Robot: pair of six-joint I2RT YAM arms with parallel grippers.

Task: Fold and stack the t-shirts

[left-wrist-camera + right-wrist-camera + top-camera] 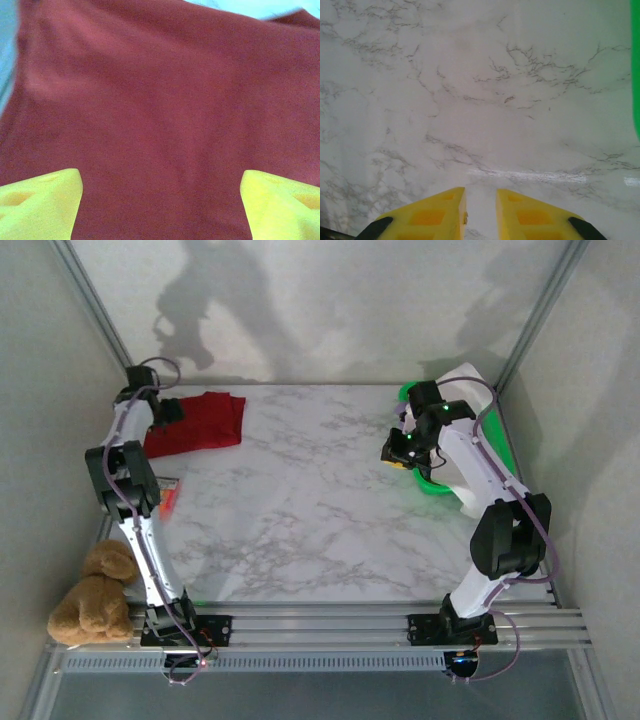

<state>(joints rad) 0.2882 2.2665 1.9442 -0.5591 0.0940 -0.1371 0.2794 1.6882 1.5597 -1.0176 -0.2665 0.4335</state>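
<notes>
A small orange-and-white item (170, 495) lies on the table (320, 510) just beside the left arm, too small for any print on it to be read. The table is white marble with grey veining, glossy enough to catch a streak of light in the right wrist view. Pale grey walls framed by aluminium posts close it in, and the arms throw shadows on the far wall. The arm bases are bolted to a ribbed metal rail (320, 625) at the near edge.

The red t-shirt (200, 420) (160, 90) lies folded at the far left. The left gripper (165, 412) (160, 175) is directly over it, its yellow fingers (42, 205) spread wide with cloth showing between them. The white t-shirt (466, 374) is heaped in the green basket (432, 487) (636, 65) at the far right. The right gripper (398, 452) (480, 192) is just left of the basket above bare marble – its fingers are drawn almost together and hold nothing. A tan teddy bear (90, 590) sits off the table's near left corner.
</notes>
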